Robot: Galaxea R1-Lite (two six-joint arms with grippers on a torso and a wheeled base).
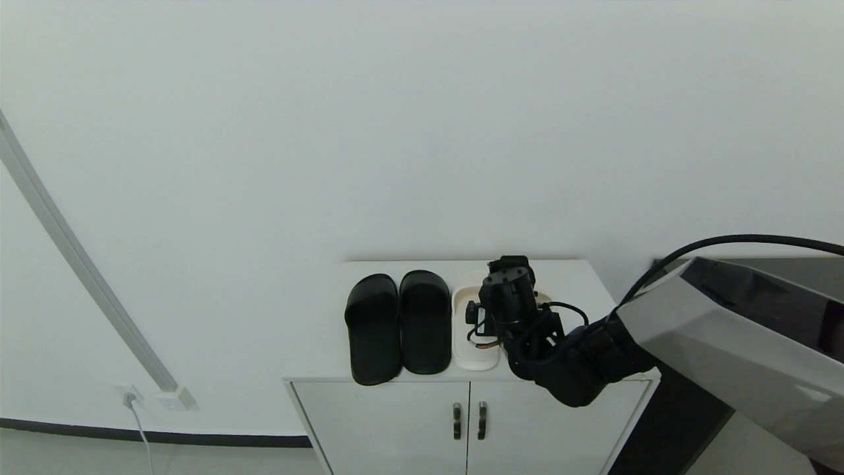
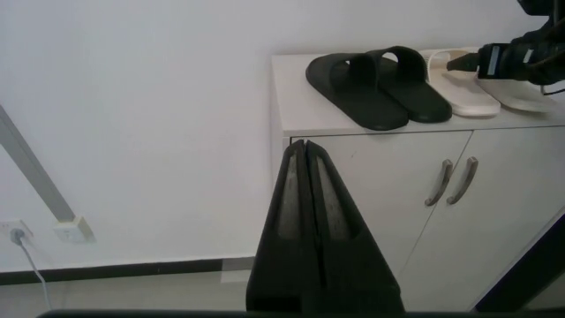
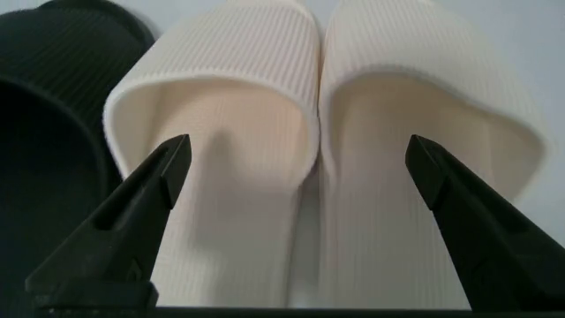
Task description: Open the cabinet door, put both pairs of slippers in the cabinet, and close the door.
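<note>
**Slippers on cabinet top, doors shut, right gripper over the cream pair**

The cabinet [image 1: 580, 280] is standing against the white wall with both doors [image 1: 382, 429] sitting shut and the two handles [image 1: 456, 420] hanging side by side at the centre seam.

Both pairs are lying flat on the cabinet top. The black slippers [image 1: 399, 326] are occupying the robot's left part of the top, and the cream slippers [image 3: 309, 97] are lying just beside them on the right. Within each pair the slippers are lying close alongside each other. All long axes are running front to back. The toes and straps are pointing toward the wall, and the heels are resting at the front edge above the doors.

The right gripper [image 3: 298, 148] is hovering low over the heel end of the cream pair and facing the strap openings. Its fingers [image 3: 132, 238] are spread wide, one over each cream slipper, and are gripping nothing.

The left gripper [image 2: 305, 146] is hanging well apart from the cabinet, facing its left front corner. Its fingers are pressed together with nothing between them.
</note>
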